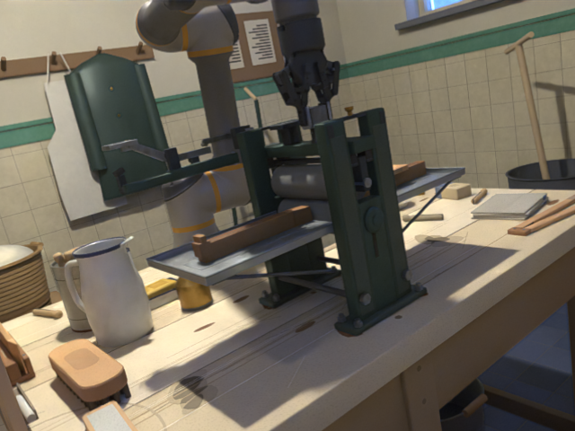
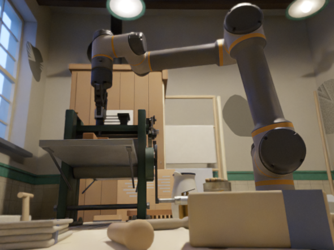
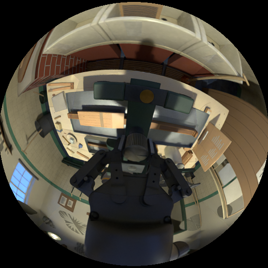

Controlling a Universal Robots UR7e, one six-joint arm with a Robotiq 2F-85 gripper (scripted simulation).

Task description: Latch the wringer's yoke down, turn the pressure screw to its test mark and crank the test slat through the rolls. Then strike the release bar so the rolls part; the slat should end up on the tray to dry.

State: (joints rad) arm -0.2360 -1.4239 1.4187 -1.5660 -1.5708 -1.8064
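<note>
My gripper points straight down over the top of the green wringer, and the ribbed pressure screw knob is clasped in its closed fingers. The yoke lies flat across the top of the frame. A brown guide rail rests on the near feed tray, one end at the rolls. The test slat lies on the far tray. The crank hangs at the wringer's side.
The wringer's tall side post stands right beside the gripper. A white jug, a brush and a yellow block sit on the bench to the left. Folded cloth and sticks lie to the right.
</note>
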